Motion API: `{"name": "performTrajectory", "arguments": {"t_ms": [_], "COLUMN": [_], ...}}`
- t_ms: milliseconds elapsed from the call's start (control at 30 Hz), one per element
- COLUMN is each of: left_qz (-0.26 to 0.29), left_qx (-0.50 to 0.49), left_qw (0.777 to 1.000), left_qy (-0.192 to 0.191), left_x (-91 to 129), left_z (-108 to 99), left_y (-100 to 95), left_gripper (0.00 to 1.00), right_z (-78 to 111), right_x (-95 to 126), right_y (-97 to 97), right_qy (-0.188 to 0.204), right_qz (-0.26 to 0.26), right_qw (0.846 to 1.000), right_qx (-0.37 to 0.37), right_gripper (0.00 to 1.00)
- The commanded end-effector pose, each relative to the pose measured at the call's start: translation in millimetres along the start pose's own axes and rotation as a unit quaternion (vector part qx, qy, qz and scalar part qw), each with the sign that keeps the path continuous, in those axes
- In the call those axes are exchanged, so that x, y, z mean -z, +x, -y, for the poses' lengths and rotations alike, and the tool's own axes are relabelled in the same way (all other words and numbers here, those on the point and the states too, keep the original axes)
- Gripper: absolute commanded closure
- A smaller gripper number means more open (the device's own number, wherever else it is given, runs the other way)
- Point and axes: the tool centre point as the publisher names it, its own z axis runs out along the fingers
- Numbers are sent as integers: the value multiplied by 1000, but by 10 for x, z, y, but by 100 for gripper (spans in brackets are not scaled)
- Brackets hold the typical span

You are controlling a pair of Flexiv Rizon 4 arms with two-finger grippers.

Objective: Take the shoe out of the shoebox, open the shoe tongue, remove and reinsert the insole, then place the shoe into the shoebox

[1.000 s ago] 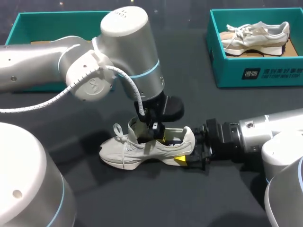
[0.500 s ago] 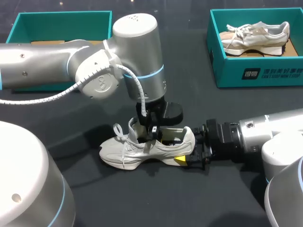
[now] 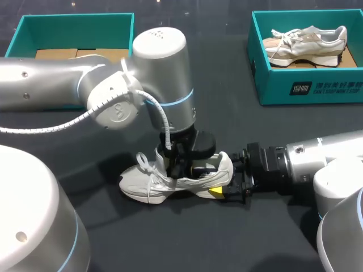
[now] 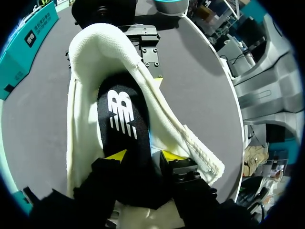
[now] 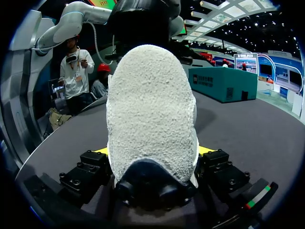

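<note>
Dark table top (image 3: 187,243) spreads out in front of you, and nearest on it stands the pale shoe (image 3: 148,180), upright on its sole, toe toward your left side and heel toward your right. Your right gripper (image 5: 153,151) comes in low along the table and is clamped on the heel (image 5: 151,105), one yellow-tipped finger on each side of it. Your left gripper (image 4: 145,156) points down from above into the shoe's opening. In its wrist view the black insole (image 4: 125,125) runs between the two yellow tips, which press it from both sides, so this gripper is narrow and holding the insole. The insole sits inside the shoe, along the cream lining, and reaches toward the heel. White laces (image 3: 144,161) hang loose just beside the left gripper, on the toe side. Farther back, at the table's far left, you have a teal shoebox (image 3: 68,18) with brown cardboard in its bottom, partly hidden behind your left arm. At the far right sits a second shoebox (image 3: 272,85) with another shoe (image 3: 306,42) lying in it, well apart from both grippers
</note>
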Motion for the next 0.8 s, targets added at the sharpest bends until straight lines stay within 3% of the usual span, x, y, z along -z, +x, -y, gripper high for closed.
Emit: {"name": "performTrajectory", "arguments": {"t_ms": [33,367,467,633,800], "left_qz": [24,97,105,98,85], "left_qx": [-4,-15,-6,12,22], "left_qw": [1000,994,993,994,996], "left_qy": [-7,-39,-45,-40,-28], "left_x": [-161,-395,-418,-377,-317], "left_z": [33,43,35,-14,-61], "left_y": [-4,-142,-222,-366,-427], "left_gripper": [54,56,64,100,100], "right_z": [1,1,1,1,1], "right_x": [-16,-16,-16,-16,-16], "right_y": [-6,-6,-6,-6,-6], "right_qy": [2,2,2,2,2], "right_qz": [1,1,1,1,1], "right_qw": [1000,1000,1000,1000,1000], "right_qx": [0,0,0,0,0], "right_gripper": [100,100,100,100,100]}}
